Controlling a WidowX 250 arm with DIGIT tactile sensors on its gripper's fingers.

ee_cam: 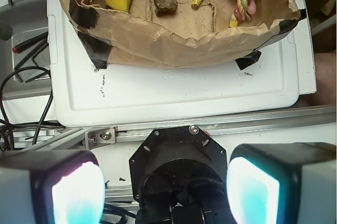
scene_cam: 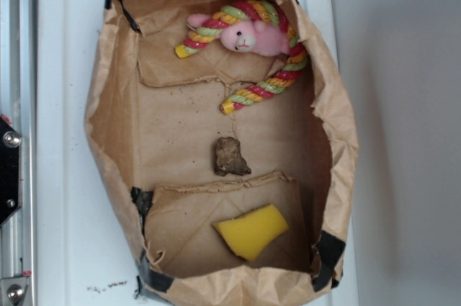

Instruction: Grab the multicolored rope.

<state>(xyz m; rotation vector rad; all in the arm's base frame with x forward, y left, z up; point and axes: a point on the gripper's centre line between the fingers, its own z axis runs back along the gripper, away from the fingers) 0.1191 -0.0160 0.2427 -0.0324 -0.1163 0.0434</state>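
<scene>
In the wrist view the two fingers stand wide apart at the bottom of the picture, released and grasping nothing, their pale pads glowing teal on either side of the black wrist mount. They hang outside the tray, above a metal rail, well apart from everything in the bag.

Beyond the rail lies a white plastic tray, and on it an open brown paper bag flattened into a shallow box, its corners patched with black tape.

Inside the bag, a yellow sponge lies at one end. Near the middle sits a small brown lump. At the far end the multicolored rope curves in an arch, striped red, yellow, green and pink. A pink plush animal lies inside the rope's bend.
</scene>
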